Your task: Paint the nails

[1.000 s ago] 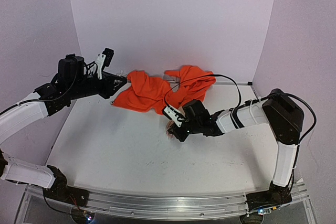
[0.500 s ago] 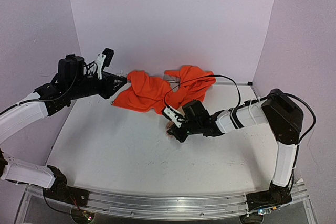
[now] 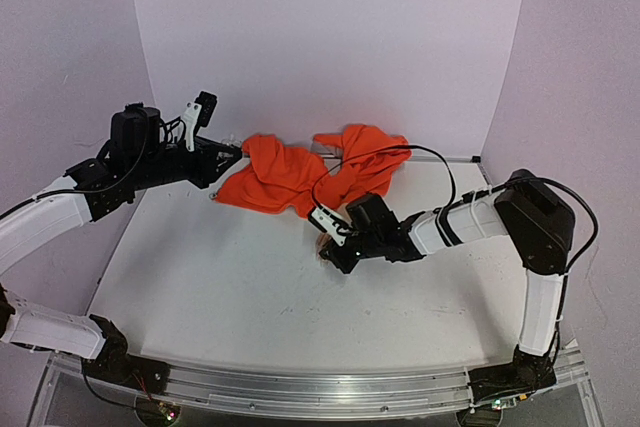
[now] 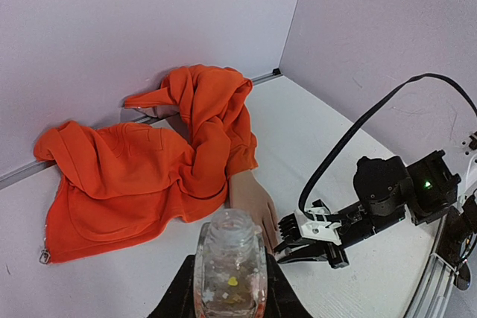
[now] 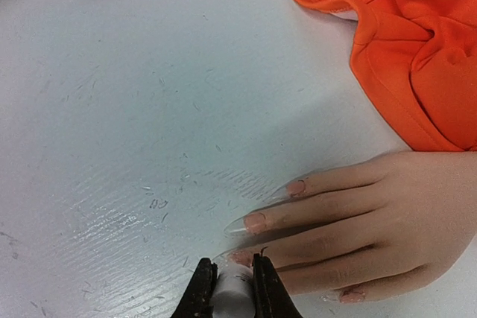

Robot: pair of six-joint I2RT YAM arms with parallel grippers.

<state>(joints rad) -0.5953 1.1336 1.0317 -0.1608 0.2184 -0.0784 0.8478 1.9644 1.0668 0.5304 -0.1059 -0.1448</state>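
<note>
While the left arm hangs at the back-left, the right jaws sit at the mannequin fingertips.
Right gripper (image 5: pixel 232 272) is low on the tabletop (image 5: pixel 112 109), jaws pinching a small white piece (image 5: pixel 232 293) that touches one fingertip of the mannequin hand (image 5: pixel 387 214). The nails (image 5: pixel 255 222) are long, pale and glossy, at the hand's left end in the right wrist view. Hand lies flat, back up, wrist running under the orange sleeve (image 5: pixel 417 35) heaped by the back wall. Left gripper (image 4: pixel 229 288) is raised off the tabletop, jaws clamped on a clear bottle (image 4: pixel 229 247) with flecks inside, well apart from the hand.
</note>
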